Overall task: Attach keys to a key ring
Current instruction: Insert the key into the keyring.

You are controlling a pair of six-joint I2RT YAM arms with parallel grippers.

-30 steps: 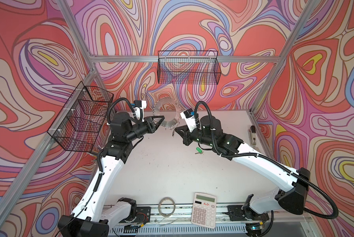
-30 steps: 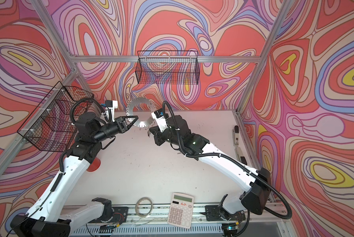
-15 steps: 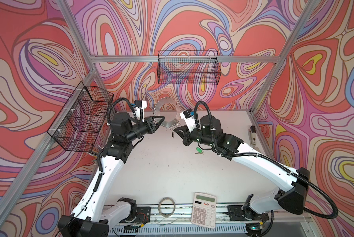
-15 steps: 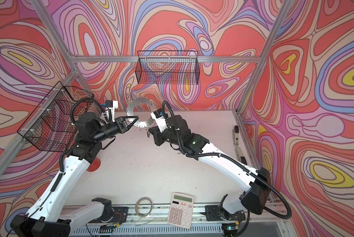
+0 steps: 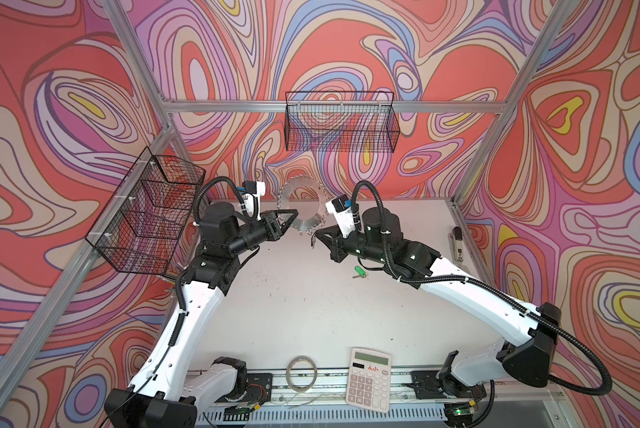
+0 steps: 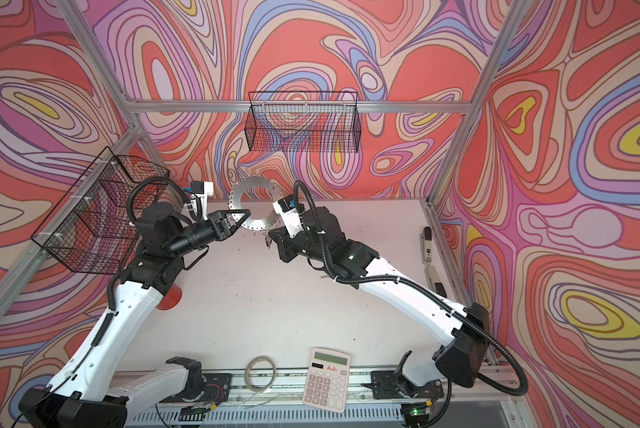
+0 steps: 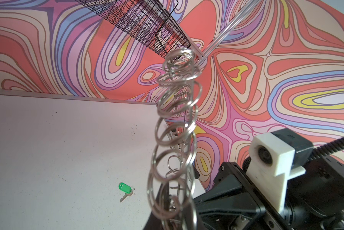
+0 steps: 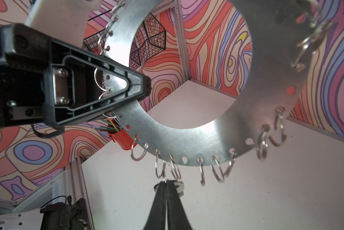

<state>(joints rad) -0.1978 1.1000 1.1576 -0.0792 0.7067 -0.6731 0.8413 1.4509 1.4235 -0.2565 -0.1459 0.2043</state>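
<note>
Grey metal, held high: we see the key ring (image 8: pixel 187 139), a flat disc fringed with small wire loops, upright in the air above the far side of the surface (image 5: pixel 292 315). The left gripper (image 5: pixel 294 216) has its jaws clamped on the disc's left rim. The right gripper (image 8: pixel 166 184), jaws together, pinches a small silver key (image 8: pixel 178 186) right at a loop on the bottom rim; we cannot make out its tag.

None of the loops we can see carries a key, so by our reading the first attachment is in hand and unfinished. The green-tagged key (image 5: pixel 359 272) lies flat on the surface beneath the right arm, well apart from the disc, and would be the second job.

Along the near edge sit a calculator (image 5: pixel 370 378) and, just to its left, a thin plain hoop (image 5: pixel 301 372). A red cup (image 6: pixel 170 298) stands at the left edge, partly behind the left arm. Wire baskets hang on the far wall (image 5: pixel 340 126) and the left wall (image 5: pixel 147 215). Both walls swirl in red, pink and lilac between aluminium rails.
</note>
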